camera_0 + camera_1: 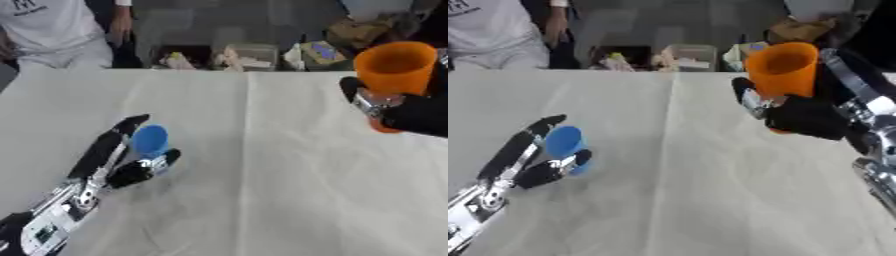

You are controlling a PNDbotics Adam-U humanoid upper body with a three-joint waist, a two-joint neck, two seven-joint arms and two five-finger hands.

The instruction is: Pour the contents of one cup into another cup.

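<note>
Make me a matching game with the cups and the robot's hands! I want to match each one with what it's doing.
Things:
1. orange cup
2. blue cup
3. left hand
4. right hand

States:
A. curled round the orange cup
B. low on the table, between a thumb and fingers
C. held up, mouth upward
D. spread open round the blue cup

Pairs: 1-C, 2-B, 3-D, 4-A

We read this as a lab or workshop room set up for robot trials. A wide table (262, 200) under a plain pale cloth with a centre crease fills the view. Past its far edge we see a dark floor, open bins (249, 56) and boxes (328, 52) of mixed clutter, and a person in a white shirt (48, 25) standing by the far left corner.
</note>
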